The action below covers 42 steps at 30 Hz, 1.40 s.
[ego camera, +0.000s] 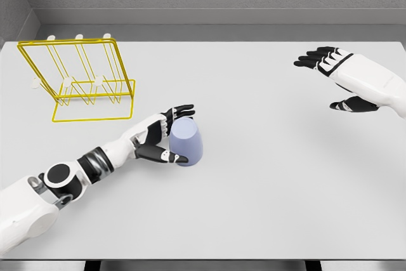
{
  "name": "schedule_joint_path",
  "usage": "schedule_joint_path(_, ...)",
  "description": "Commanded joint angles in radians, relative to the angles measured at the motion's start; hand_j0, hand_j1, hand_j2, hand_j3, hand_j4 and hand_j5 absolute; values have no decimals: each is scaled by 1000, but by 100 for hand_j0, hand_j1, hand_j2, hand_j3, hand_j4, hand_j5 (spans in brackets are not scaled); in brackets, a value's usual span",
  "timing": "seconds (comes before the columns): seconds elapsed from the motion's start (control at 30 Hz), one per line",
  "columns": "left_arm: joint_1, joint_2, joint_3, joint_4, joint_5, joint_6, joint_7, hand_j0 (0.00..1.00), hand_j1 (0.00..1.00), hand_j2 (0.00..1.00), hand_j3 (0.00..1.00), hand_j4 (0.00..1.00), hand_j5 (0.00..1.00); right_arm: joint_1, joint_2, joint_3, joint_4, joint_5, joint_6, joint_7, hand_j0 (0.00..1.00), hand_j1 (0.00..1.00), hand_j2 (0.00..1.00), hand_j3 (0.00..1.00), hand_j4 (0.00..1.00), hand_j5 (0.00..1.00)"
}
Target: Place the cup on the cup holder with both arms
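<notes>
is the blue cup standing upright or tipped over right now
Upright but leaning slightly. The cup stands on the table, its rounded top leaning left, with the left hand open around it. Which end is open: cannot tell.

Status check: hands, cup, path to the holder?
Left hand closing around cup. Right hand open, raised far right. Yellow cup holder back-left, path clear.

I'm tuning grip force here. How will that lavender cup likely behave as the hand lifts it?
The cup looks rigid and smooth, so it may slip between the left hand's fingers. It tapers, so a squeeze could push it toward the narrower end. It seems small and probably light. The surface shows no handle from this view.
</notes>
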Motion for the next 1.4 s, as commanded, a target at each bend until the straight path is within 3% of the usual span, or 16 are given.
schedule_joint_path(0.0, 0, -6, 0, 5, 1, 1, 0, 100, 100, 100, 100, 100, 100, 0, -1, 0, 0, -7, 3, 0, 100, 100, 100, 100, 100, 100)
schedule_joint_path(0.3, 0, -13, -5, 25, 4, 1, 1, 99, 99, 99, 99, 99, 99, 0, -1, 0, -2, -7, 3, -2, 100, 100, 100, 100, 100, 100)
schedule_joint_path(0.57, 0, -30, -3, 46, 12, -3, 1, 70, 70, 70, 70, 70, 70, 2, -1, 0, -3, -7, 3, -2, 100, 100, 100, 100, 100, 100)
schedule_joint_path(0.7, 0, -32, -3, 46, 12, -9, 1, 61, 61, 61, 61, 61, 61, 2, -1, 0, -3, -7, 3, -2, 100, 100, 100, 100, 100, 100)
schedule_joint_path(1.07, -8, -29, 17, 20, 15, -10, 1, 59, 59, 59, 59, 59, 59, 2, -1, 0, -3, -7, 3, -2, 100, 100, 100, 100, 100, 100)
schedule_joint_path(1.37, -5, 5, 55, -61, 35, -10, 3, 59, 59, 59, 59, 59, 59, 2, -1, -2, -3, -7, 3, -2, 100, 100, 100, 100, 100, 100)
